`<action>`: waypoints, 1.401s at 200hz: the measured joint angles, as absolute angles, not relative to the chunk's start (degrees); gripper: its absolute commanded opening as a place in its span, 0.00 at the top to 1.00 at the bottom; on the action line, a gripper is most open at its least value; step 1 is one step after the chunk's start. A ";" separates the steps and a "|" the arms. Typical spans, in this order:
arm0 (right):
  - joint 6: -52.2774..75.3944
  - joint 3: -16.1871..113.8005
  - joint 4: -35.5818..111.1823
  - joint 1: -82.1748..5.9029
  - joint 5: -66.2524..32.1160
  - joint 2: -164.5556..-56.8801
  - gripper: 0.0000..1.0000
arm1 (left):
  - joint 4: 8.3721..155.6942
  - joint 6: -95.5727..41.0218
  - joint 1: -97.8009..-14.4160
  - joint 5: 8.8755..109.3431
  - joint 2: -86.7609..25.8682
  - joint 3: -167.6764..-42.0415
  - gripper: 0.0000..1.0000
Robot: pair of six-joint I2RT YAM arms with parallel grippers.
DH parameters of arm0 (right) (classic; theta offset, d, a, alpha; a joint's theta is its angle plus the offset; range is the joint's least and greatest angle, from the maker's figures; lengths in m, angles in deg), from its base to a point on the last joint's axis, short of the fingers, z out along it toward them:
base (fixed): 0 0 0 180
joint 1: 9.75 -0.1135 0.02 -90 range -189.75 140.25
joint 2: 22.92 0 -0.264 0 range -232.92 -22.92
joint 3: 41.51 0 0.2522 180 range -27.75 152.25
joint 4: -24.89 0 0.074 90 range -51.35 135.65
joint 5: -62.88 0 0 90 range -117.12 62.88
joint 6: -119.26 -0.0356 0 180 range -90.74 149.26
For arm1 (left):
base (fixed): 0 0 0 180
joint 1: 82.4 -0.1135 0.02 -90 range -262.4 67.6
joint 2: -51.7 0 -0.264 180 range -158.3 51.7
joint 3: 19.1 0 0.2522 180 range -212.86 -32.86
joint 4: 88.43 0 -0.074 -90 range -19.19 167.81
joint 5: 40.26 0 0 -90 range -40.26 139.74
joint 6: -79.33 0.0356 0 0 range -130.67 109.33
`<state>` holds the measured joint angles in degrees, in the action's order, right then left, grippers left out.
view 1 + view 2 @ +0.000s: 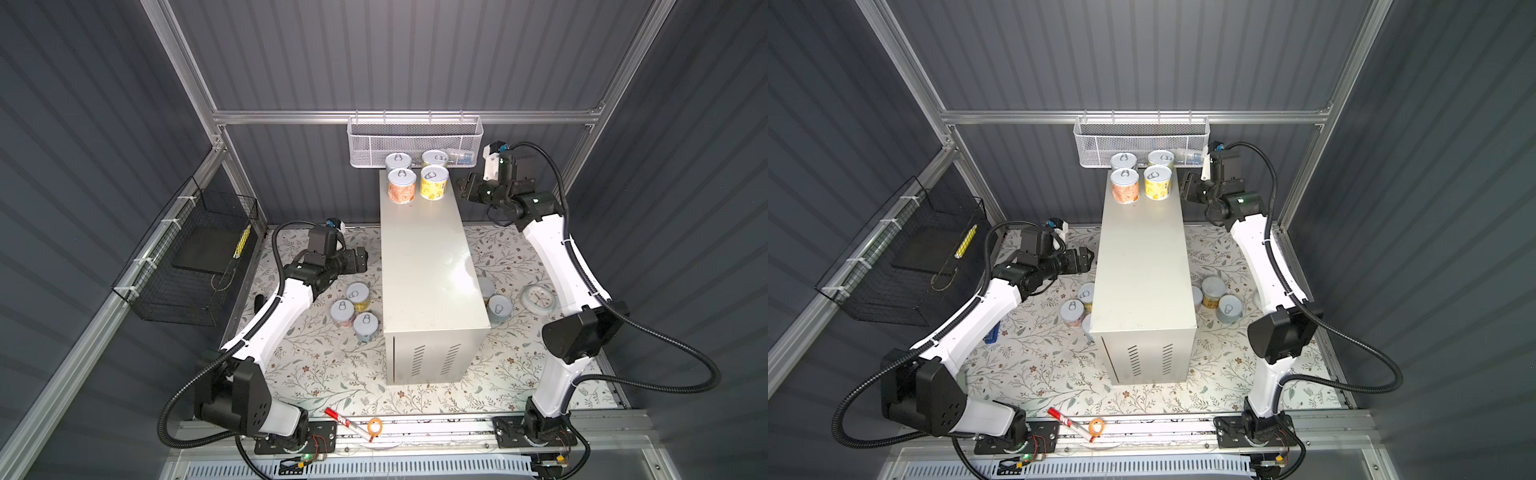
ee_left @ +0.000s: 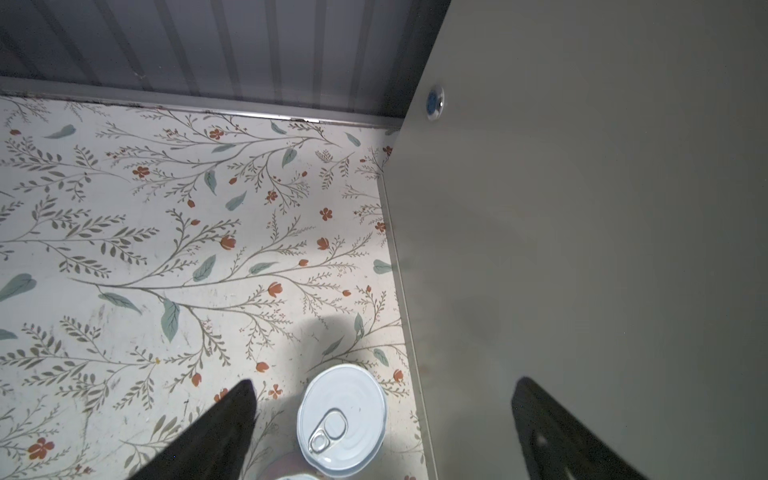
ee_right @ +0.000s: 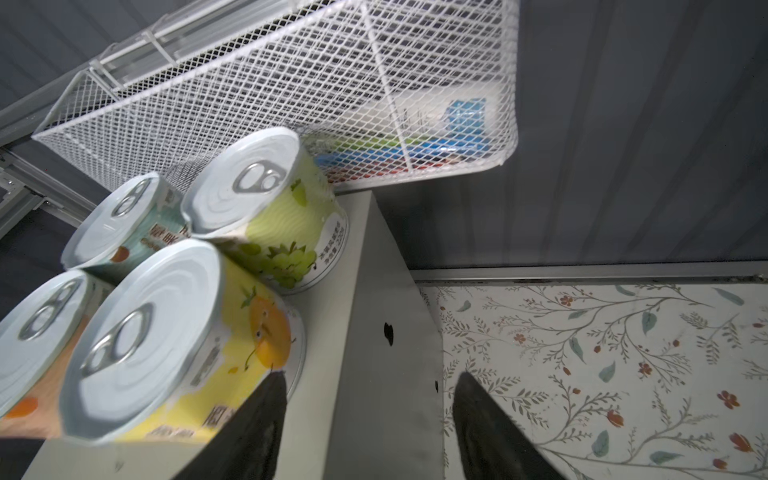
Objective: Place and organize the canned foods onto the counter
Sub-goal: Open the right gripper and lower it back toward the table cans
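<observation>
The counter is a long beige box down the middle of the floral floor. Several canned foods stand upright on its far end, among them an orange-pink tin and a yellow tin. My right gripper hangs open just right of the yellow tin, with nothing between its fingers. Three tins cluster on the floor left of the counter, three more on its right. My left gripper is open above one floor tin, beside the counter's wall.
A white mesh basket hangs on the back wall just behind the tins. A black wire basket is fixed to the left wall. A white clock-like disc lies at the right. A red marker and orange ring lie at the front rail.
</observation>
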<state>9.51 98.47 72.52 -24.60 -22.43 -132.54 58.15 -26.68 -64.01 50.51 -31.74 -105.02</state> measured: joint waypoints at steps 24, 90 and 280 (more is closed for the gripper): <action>8.92 104.91 72.50 -22.99 -22.32 -138.20 0.34 | 59.03 -26.61 -64.53 50.27 -33.34 -109.11 0.03; 6.08 111.73 69.00 -20.85 -18.39 -146.44 0.38 | 60.71 -26.46 -64.77 50.12 -34.26 -110.70 0.03; 4.66 112.46 63.97 -23.60 -15.66 -148.26 0.35 | 62.04 -26.77 -64.77 51.17 -34.26 -107.93 0.02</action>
<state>4.66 112.46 63.97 -23.60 -15.66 -148.26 62.04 -26.77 -64.77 51.17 -34.26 -107.93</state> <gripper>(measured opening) 0.643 0.978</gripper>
